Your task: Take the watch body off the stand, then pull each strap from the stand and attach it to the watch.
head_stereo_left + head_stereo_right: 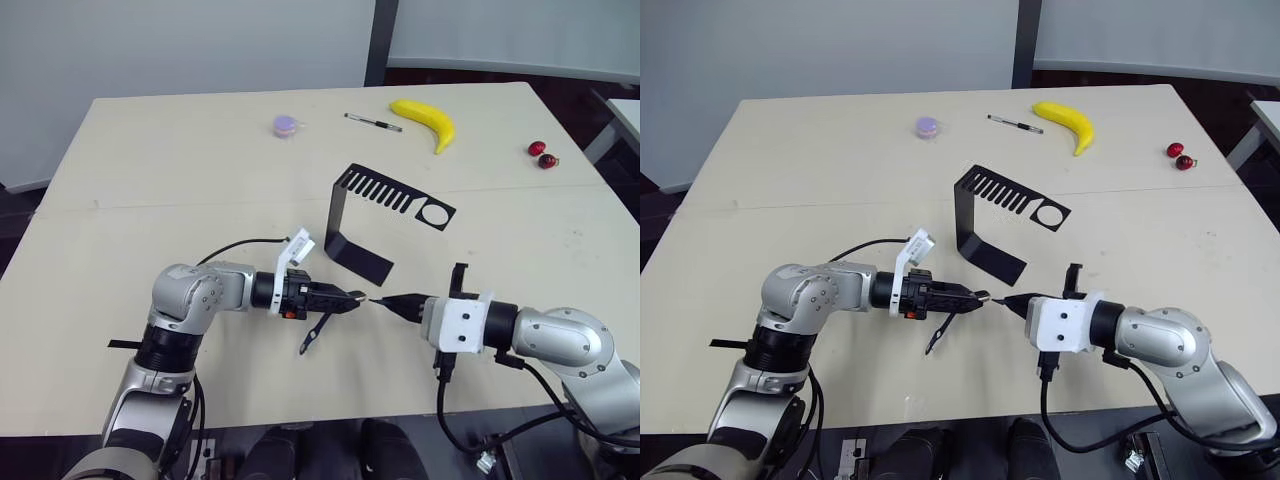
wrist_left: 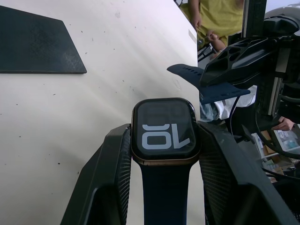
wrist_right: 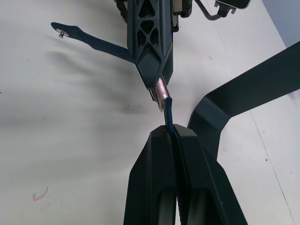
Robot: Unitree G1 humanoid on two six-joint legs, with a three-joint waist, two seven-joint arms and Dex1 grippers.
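While the arms are meeting over the table (image 1: 150, 180), we are noting:
Left gripper (image 2: 164, 154): pinching the watch body (image 2: 164, 131), one strap (image 1: 316, 333) dangling below.
Right gripper (image 3: 172, 140): squeezing the second strap (image 3: 168, 115) a little way out from the watch.
Arms: reaching inward, tips nearly touching.
Stand (image 1: 375, 215): sitting just behind, bare.
Joint: too small to judge.

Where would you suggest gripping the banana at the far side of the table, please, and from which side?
Probably at the thick middle of the banana, coming from above with fingers across its width. It lies flat, curved, with bare table around it; the pen beside it stays clear.
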